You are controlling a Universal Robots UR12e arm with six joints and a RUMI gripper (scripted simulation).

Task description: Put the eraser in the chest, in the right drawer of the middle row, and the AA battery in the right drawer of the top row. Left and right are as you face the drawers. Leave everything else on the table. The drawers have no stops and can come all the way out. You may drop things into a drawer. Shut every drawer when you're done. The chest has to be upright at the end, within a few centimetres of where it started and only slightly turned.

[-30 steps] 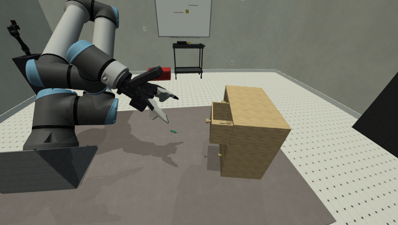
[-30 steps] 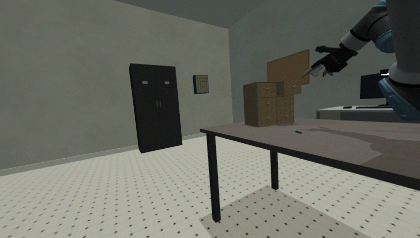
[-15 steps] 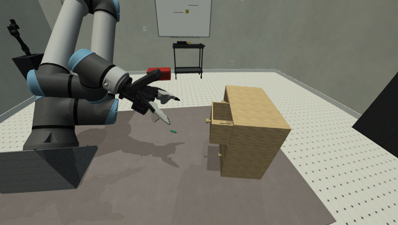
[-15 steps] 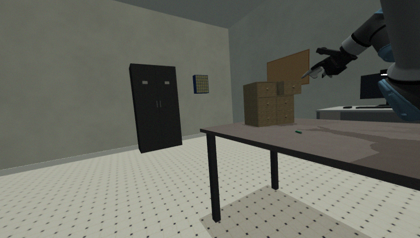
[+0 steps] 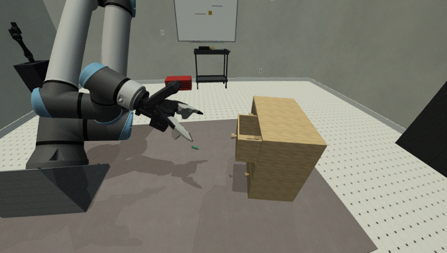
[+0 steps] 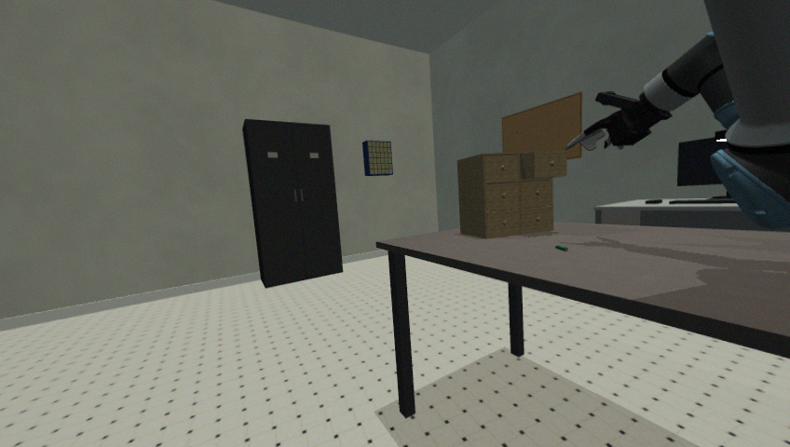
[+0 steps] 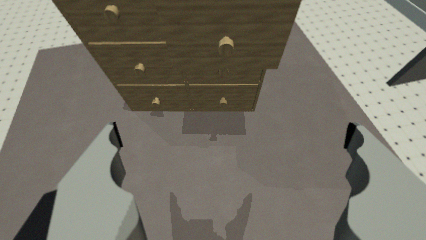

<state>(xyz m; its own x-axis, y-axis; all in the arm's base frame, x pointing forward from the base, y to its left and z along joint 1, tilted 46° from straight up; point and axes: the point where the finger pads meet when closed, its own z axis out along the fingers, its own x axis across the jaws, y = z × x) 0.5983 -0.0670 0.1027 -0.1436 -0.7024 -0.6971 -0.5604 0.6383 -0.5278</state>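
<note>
AA battery (image 5: 195, 147) (image 6: 561, 248) lies on tabletop (image 5: 219, 225) (image 6: 609, 265), too small to read. Gripper (image 5: 196, 126) (image 6: 588, 144) (image 7: 229, 124) wide open; top R drawer's (image 5: 248, 148) (image 6: 550, 164) (image 7: 225, 45) floor hidden.

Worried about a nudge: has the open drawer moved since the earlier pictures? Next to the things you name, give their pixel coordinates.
No, the open drawer (image 5: 246, 150) (image 6: 558, 168) (image 7: 255, 42) sticks out from the chest (image 5: 288, 120) (image 6: 470, 196) (image 7: 172, 99) just as far.
</note>
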